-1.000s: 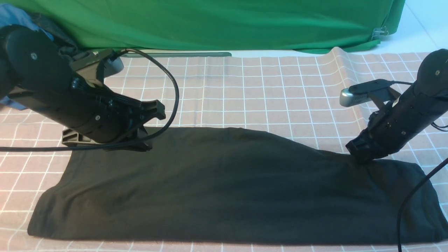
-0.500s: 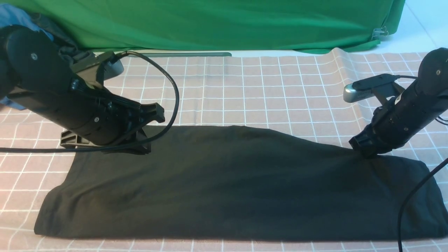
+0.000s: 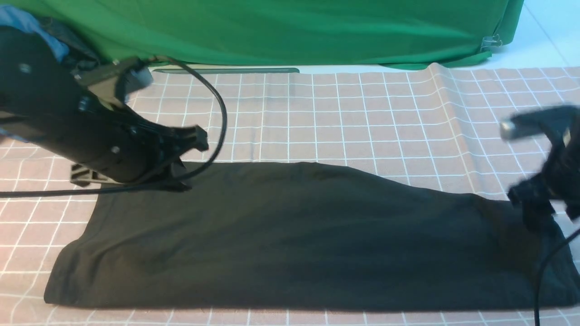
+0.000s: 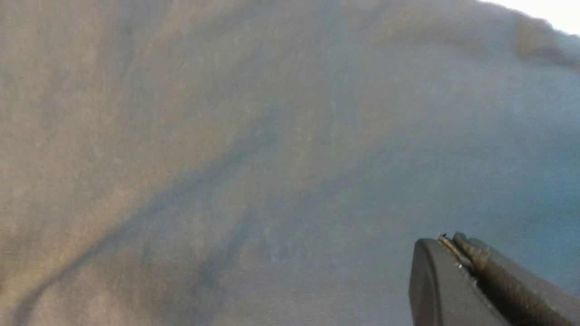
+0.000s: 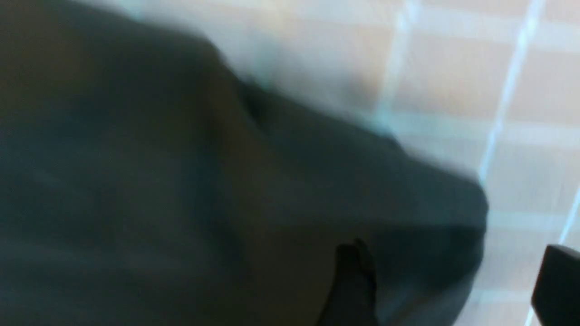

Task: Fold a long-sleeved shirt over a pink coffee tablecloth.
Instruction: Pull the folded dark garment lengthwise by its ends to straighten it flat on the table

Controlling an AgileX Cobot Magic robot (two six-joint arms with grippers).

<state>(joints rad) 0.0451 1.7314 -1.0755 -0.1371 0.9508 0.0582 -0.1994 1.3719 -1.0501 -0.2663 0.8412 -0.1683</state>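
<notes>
The long-sleeved shirt (image 3: 290, 235) lies as a long black band across the pink coffee tablecloth (image 3: 344, 122). My left gripper (image 3: 179, 183) is held well above the shirt's back-left corner. In the left wrist view the left gripper (image 4: 446, 242) is shut, with nothing showing between the pads, and shirt fabric (image 4: 226, 158) fills the view. My right gripper (image 3: 537, 213), blurred, is over the shirt's right end. In the right wrist view the right gripper (image 5: 455, 283) is open above the shirt's edge (image 5: 181, 181) and the grid cloth (image 5: 453, 81), holding nothing.
A bright green cloth (image 3: 290, 31) hangs along the back. Blue and dark cloth (image 3: 18, 20) is bunched at the back left behind my left arm. A black cable (image 3: 222, 122) loops beside the left gripper. Another cable (image 3: 543, 271) crosses the shirt's right end.
My right gripper has opened, let go of the shirt's back-right edge and swung right. That edge has dropped flat. My left arm has risen slightly.
</notes>
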